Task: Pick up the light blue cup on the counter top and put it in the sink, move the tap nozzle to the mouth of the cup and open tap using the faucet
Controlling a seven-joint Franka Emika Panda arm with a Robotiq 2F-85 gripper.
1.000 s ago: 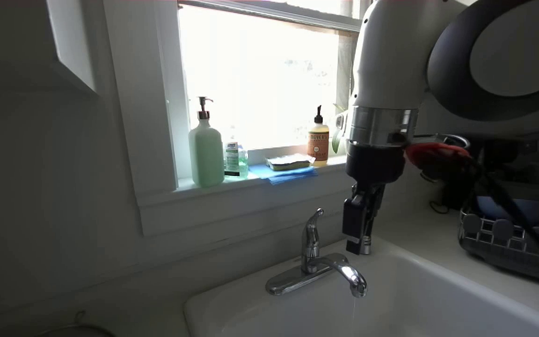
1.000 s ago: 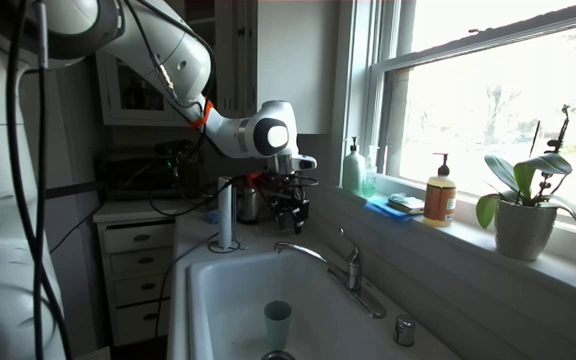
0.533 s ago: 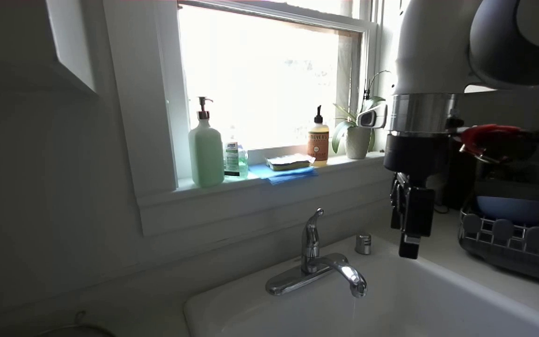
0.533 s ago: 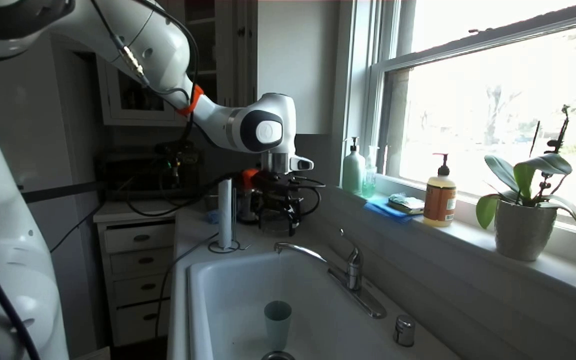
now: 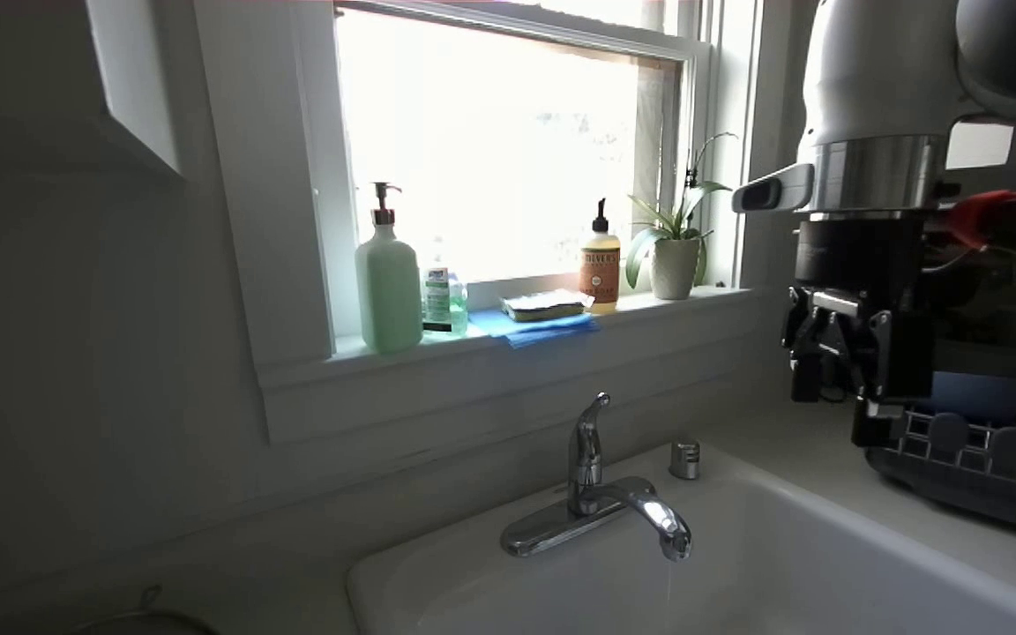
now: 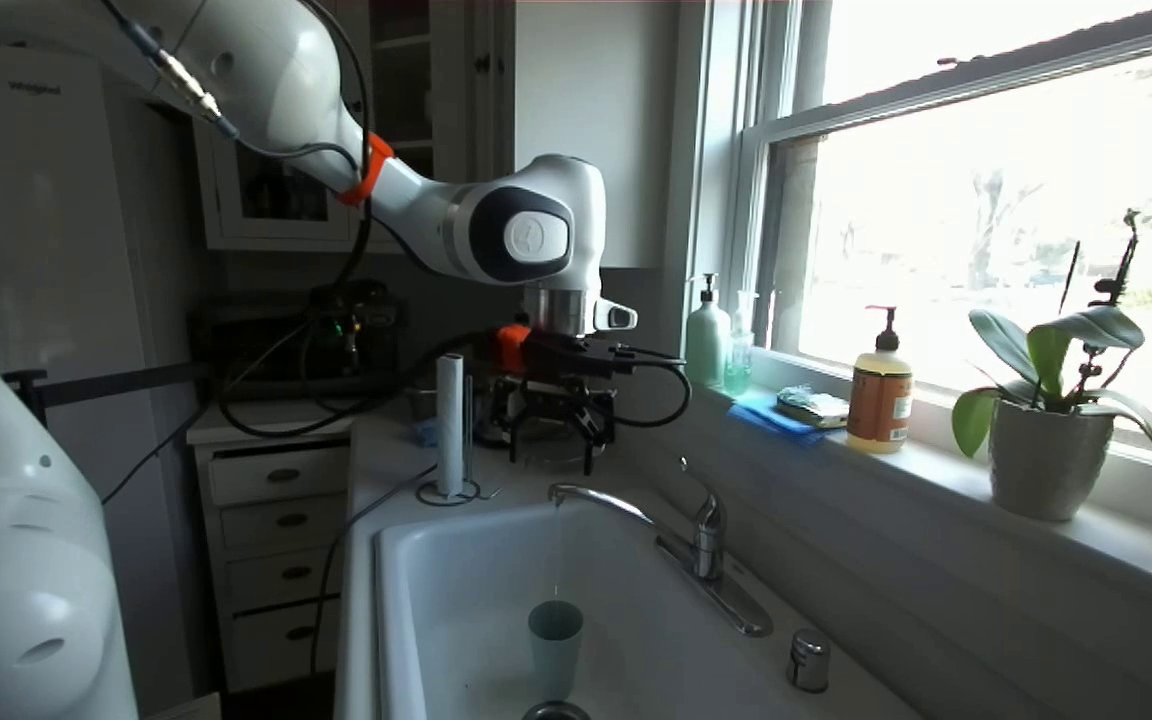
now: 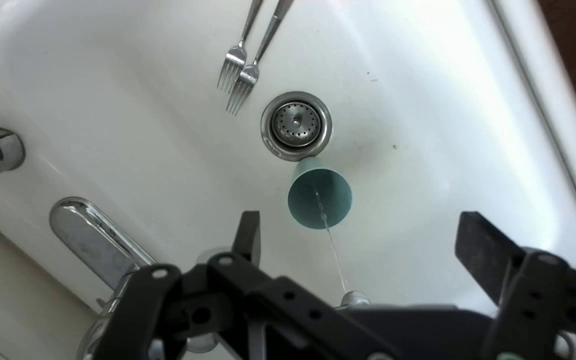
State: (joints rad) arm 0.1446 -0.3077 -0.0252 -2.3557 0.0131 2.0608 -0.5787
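The gripper (image 5: pixel 840 419) is now hanging farther toward the dish rack (image 5: pixel 967 485) in an exterior view, while the light blue cup (image 6: pixel 556 655), the tap nozzle (image 5: pixel 675 542) and the faucet handle (image 5: pixel 587 445) are keeping their places; the gripper is grasping nothing, its fingers (image 7: pixel 248 235) standing wide apart in the wrist view; the cup is standing upright on the floor of the sink (image 6: pixel 466 570), just beside the drain (image 7: pixel 296 125); the tap nozzle is pointing down above it, and a thin stream of water (image 7: pixel 324 218) is running into its mouth; as I am judging it, all three steps are standing done (cup in the sink, tap nozzle over the mouth, water flowing), with perhaps only a fuller flow or the gripper's withdrawal remaining; how full the cup is getting, I cannot tell; counting, I am finding one cup, one tap nozzle, one faucet handle, one drain and one chrome cap (image 6: pixel 809 660); two forks (image 7: pixel 236 54) (image 7: pixel 249 73) are lying in the sink; on the window sill (image 6: pixel 941 465) three bottles (image 5: pixel 389 291) (image 5: pixel 438 304) (image 5: pixel 600 269), one sponge (image 5: pixel 546 309), one blue cloth (image 5: pixel 548 332) and one potted plant (image 6: pixel 1052 455) are sitting; on the counter top (image 6: pixel 376 458) one white roll (image 6: pixel 449 425) and one dish rack are standing
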